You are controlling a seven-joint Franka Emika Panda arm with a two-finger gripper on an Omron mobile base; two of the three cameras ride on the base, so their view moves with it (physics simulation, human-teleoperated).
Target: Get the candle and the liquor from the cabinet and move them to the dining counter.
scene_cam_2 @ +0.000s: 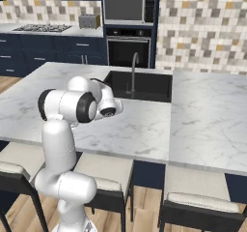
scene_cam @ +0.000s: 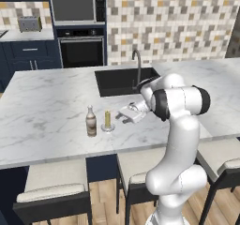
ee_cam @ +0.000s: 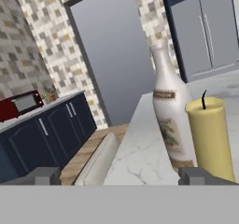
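left base: candle [scene_cam: 108,120] and liquor [scene_cam: 91,121] upright on counter [scene_cam: 42,111], centre-left, gripper [scene_cam: 123,116] released just right | right base: arm hides both | hand: candle [ee_cam: 211,136] near right fingertip [ee_cam: 198,175]; careless retreat could topple it into liquor [ee_cam: 171,106]

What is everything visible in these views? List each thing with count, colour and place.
liquor: one, white bottle, pale label, upright on the dining counter, left of the candle
candle: one, pale yellow on a white holder, upright beside the bottle
sink: one, black, set in the counter
faucet: one, curved, grey, at the sink's near side
microwave: one, silver, above the oven
oven: one, black, in navy cabinetry
toaster: one, silver, back worktop
stools: several, cushioned, along the counter's near edge
gripper: one, open, just right of the candle
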